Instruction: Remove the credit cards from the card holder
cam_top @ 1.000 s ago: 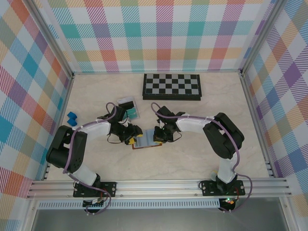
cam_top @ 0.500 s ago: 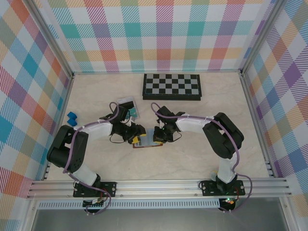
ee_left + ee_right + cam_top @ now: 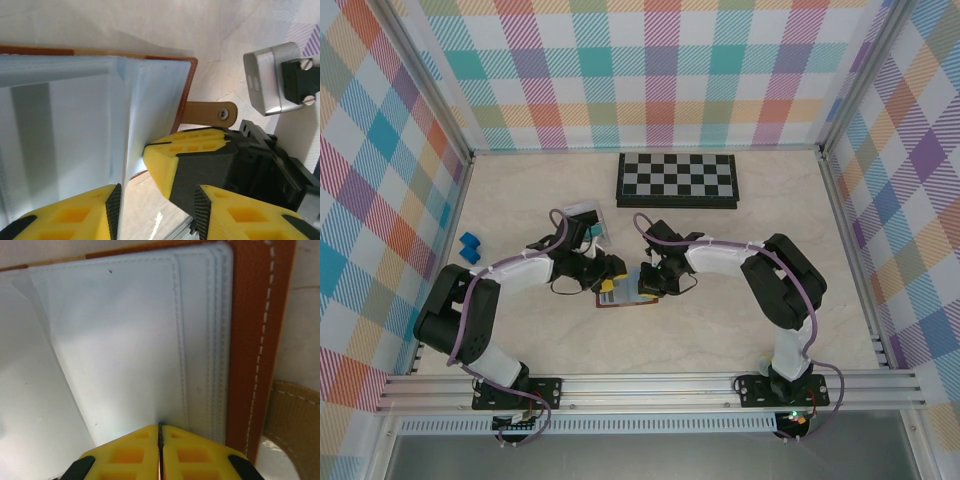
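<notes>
The card holder [image 3: 628, 293] lies spread open on the table between my two grippers, brown outside and blue-grey inside. My left gripper [image 3: 606, 282] is over its left half with jaws apart [image 3: 157, 216]. One blue-grey leaf [image 3: 131, 115] stands up against the left finger's pad. The brown clasp tab [image 3: 207, 111] sticks out beyond the right edge. My right gripper [image 3: 645, 283] is shut [image 3: 160, 440], its tips resting on the lining pockets [image 3: 125, 340]. Its yellow finger [image 3: 182, 155] also shows touching the leaf's edge. A teal credit card [image 3: 597, 236] lies in the clear tray. A card with a dark stripe shows in the left half's pocket.
A black-and-grey chessboard [image 3: 677, 180] lies at the back centre. The clear plastic tray [image 3: 583, 212] sits just behind my left arm. A small blue block [image 3: 470, 246] rests near the left wall. Bare table stretches in front of the holder and to the right.
My left gripper has slid right, onto the holder's left half, and its jaws have narrowed a little. The right gripper has stayed put and shut.
</notes>
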Tool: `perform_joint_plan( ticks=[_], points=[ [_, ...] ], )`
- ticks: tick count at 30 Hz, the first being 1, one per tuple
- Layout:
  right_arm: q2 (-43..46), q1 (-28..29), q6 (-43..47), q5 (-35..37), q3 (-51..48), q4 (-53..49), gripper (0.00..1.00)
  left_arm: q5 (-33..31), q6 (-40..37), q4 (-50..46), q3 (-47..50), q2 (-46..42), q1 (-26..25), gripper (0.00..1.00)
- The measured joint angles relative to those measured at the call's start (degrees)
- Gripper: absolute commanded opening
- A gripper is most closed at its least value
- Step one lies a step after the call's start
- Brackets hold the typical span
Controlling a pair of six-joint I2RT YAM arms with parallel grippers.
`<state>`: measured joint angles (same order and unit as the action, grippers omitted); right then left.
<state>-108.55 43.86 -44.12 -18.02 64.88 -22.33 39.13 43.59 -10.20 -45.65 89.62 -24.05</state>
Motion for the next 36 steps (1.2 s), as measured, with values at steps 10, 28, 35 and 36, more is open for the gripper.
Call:
perform_joint_plan(
  ticks=[10,28,35,36],
  points=[
    [9.62,0.0,-1.25,4.94,-5.6,0.24,0.1,-0.39,4.52,5.68,-1.57,3.93,-4.9,0.42],
    [9.42,0.0,-2.56,6.45,-3.58,-0.68,0.05,-6.25,8.28,10.08,-2.99,10.6,-6.62,0.18],
    [3.37,0.0,-1.53,5.68,-0.33,-1.75,0.05,-13.62,5.95,-1.46,-4.48,4.81,-6.6,0.22],
    [2.99,0.0,-1.44,5.86,-0.07,-2.19,0.05,-15.02,5.55,-3.41,-5.01,3.56,-6.56,0.25]
  ],
)
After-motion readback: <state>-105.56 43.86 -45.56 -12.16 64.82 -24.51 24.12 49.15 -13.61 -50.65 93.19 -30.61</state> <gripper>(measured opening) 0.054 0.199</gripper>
